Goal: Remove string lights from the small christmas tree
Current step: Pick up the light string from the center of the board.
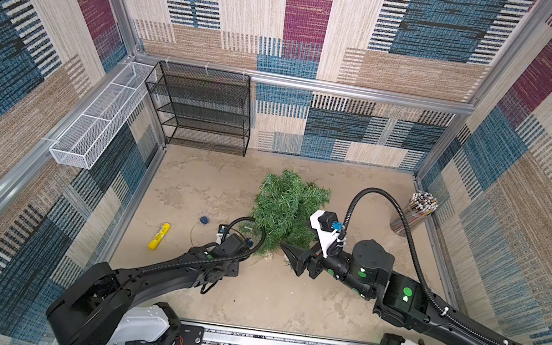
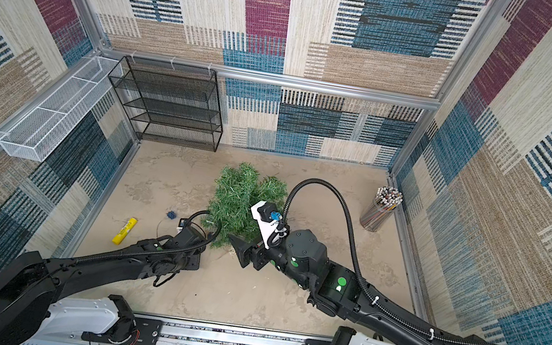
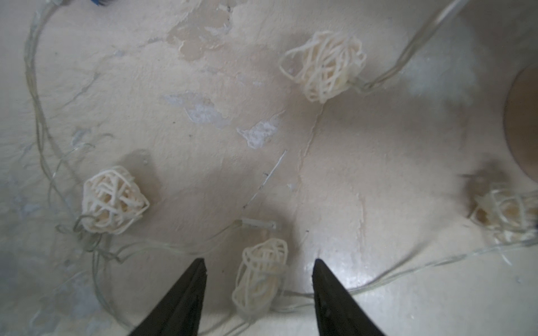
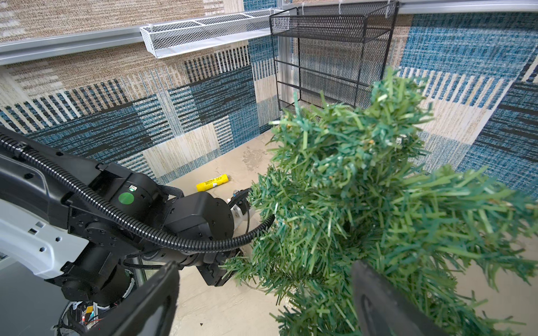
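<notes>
The small christmas tree (image 1: 283, 208) (image 2: 240, 198) stands mid-floor, bare of lights on top. The string lights lie on the floor at its near-left side. Cream woven balls (image 3: 323, 65) (image 3: 113, 200) on pale wire (image 3: 37, 116) show in the left wrist view, and a dark blue ball (image 1: 204, 220) lies apart. My left gripper (image 3: 259, 260) points down, open, with one cream ball (image 3: 262, 276) between its jaws, a gap on each side. My right gripper (image 1: 291, 258) (image 4: 265, 264) is open at the tree's near edge, low branches (image 4: 305, 276) between its fingers.
A yellow tube (image 1: 159, 235) lies left of the lights. A clear cup of coloured sticks (image 1: 414, 214) stands at the far right. A black mesh shelf (image 1: 202, 109) hangs on the back wall, and a white mesh basket (image 1: 94, 126) hangs on the left wall.
</notes>
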{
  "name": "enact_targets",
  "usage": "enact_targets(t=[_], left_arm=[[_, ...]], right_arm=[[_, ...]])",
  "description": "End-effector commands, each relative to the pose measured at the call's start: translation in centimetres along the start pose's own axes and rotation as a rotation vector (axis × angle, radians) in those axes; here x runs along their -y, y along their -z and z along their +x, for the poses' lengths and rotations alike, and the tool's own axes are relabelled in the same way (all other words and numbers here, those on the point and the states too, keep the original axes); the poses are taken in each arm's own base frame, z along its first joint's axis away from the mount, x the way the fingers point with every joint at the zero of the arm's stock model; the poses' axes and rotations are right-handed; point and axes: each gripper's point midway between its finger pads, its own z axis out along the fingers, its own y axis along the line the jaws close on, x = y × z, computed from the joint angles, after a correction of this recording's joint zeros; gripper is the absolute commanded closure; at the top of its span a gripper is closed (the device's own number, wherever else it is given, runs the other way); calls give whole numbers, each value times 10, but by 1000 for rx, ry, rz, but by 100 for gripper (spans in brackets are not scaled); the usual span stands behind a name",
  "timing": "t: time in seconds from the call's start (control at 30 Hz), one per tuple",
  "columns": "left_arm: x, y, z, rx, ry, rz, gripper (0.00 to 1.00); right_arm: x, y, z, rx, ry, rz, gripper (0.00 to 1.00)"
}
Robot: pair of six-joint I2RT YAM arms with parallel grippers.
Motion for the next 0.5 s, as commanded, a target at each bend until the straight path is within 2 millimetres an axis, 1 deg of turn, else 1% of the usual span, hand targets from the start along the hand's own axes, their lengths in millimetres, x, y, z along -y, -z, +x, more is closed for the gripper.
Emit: enact_targets(t=[0.0, 0.13, 0.23, 0.27, 0.33, 0.47], left_arm=[[6, -4, -10, 41, -9, 12, 40], [8, -9, -11, 47, -13, 12, 44], [9, -11, -13, 57, -14, 7, 54], [7, -11, -13, 60, -16, -3, 59], [5, -11, -14, 67, -17, -15, 64], [2, -7, -18, 82, -25, -27, 69]], right_arm=[[1, 0, -5, 19, 7, 7, 7], [1, 1, -5, 20, 6, 8, 6], [1, 2, -5, 20, 5, 9, 7], [1, 2, -4, 18, 6, 11, 7], [2, 2, -4, 19, 5, 14, 7], [3, 3, -3, 16, 6, 17, 6]])
